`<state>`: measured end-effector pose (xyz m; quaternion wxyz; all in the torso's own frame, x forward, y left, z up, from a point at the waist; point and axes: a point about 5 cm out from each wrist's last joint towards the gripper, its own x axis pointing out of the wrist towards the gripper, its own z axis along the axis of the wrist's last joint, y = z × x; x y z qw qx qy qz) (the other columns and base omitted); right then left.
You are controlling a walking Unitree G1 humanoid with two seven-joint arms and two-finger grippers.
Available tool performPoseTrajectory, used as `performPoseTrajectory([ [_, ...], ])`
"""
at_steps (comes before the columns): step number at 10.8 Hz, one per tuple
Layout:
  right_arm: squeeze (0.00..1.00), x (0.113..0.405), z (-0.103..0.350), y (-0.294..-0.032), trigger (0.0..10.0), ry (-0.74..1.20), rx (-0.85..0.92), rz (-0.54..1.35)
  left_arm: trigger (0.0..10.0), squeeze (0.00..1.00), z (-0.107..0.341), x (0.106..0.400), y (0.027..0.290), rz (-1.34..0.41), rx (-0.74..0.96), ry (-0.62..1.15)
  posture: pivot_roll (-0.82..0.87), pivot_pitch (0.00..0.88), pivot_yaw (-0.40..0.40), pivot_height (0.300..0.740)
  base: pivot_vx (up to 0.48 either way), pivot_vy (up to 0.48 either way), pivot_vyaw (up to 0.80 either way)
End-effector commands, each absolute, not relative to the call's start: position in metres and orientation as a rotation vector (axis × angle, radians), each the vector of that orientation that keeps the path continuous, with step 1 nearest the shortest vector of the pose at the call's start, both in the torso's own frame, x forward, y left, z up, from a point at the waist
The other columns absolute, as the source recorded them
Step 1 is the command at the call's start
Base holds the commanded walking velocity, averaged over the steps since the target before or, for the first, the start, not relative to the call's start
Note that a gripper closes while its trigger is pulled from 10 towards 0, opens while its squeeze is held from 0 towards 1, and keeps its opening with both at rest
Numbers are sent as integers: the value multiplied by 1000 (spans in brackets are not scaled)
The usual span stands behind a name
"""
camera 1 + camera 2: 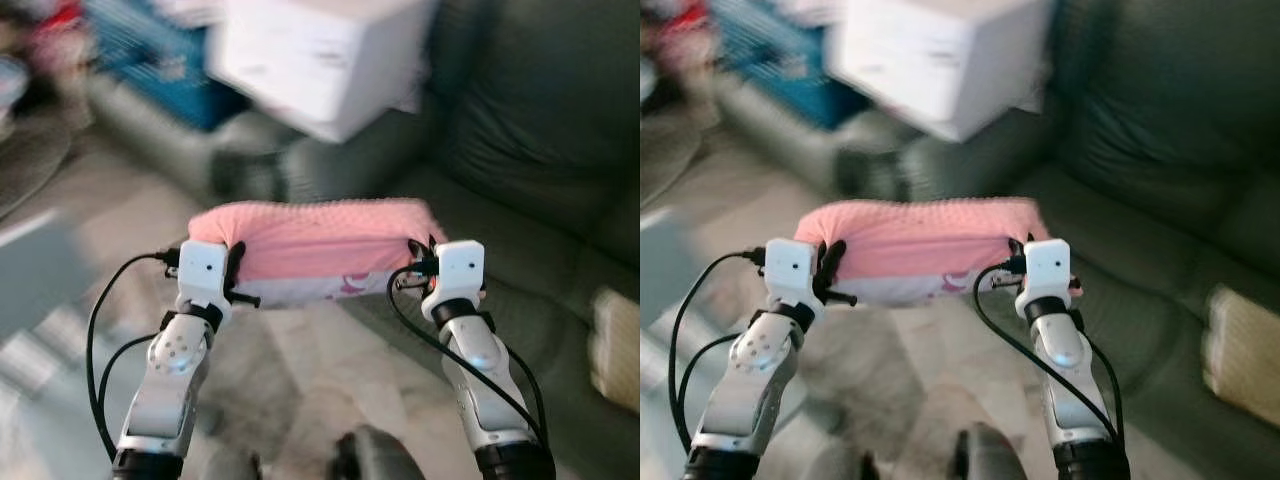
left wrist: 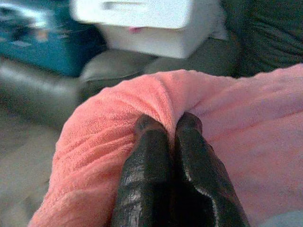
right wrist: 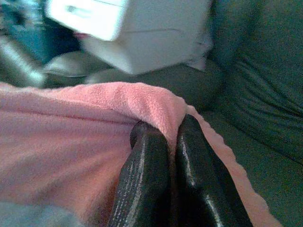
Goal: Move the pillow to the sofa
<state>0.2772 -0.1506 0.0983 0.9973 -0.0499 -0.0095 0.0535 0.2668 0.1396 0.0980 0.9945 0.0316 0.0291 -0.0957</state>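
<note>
Between the two arms the pink pillow (image 1: 315, 240) hangs aloft, left gripper (image 2: 169, 126) and right gripper (image 3: 164, 128) each pinched on an end — lifted and carried, yet short of the dark green sofa (image 1: 530, 190) — setting it down remains.

both arms raised forward, left gripper (image 2: 168, 127) and right gripper (image 3: 165, 130) pinched closed.

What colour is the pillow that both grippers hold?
The soft fleecy pillow is pink on top, with a paler underside along its lower edge. The left eye view shows it best.
</note>
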Motion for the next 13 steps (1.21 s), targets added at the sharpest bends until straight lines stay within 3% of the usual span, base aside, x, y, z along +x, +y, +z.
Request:
performPoseTrajectory([
  [1, 0, 277, 103, -164, 10000, -38, -113, 59, 10000, 0, 103, 268, 129, -222, 55, 39, -51, 103, -38, 740, 300, 0, -800],
  [8, 0, 275, 102, -163, 10000, -36, -113, 60, 10000, 0, 101, 266, 126, -242, 51, 50, -52, 107, -38, 740, 298, 0, -800],
  [11, 0, 272, 99, -160, 10000, -29, -111, 71, 10000, 0, 96, 263, 124, -242, 47, 77, -49, 113, -44, 740, 85, 0, 0],
  [13, 0, 271, 96, -160, 10000, -14, -103, 70, 10000, 0, 96, 261, 124, -248, 56, 73, -44, 117, -47, 740, 0, 386, 0],
])
